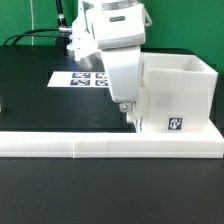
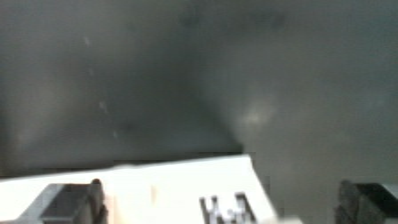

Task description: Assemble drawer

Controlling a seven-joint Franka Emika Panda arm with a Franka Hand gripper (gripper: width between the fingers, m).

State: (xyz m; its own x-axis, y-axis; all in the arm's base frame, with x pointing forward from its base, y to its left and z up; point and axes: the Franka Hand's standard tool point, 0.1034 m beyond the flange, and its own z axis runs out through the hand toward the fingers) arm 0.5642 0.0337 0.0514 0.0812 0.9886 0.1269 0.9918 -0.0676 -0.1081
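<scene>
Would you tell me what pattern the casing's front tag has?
Black-and-white squares, on the white casing; its tag shows best in the exterior view.

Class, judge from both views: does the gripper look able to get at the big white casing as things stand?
Probably yes. The gripper is already right at the casing's near wall, and nothing visible stands between them; whether it actually touches cannot be told.

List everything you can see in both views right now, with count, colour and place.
drawer casing: one, white, open-topped box with a tag on its front, at the exterior view's right, against the wall
L-shaped wall: one, white, long and low, across the front of the table
marker board: one, white with black tags, flat on the table behind the arm
table: one, black surface
gripper: one, white, at the casing's near corner; the jaws are open, not gripping anything
</scene>
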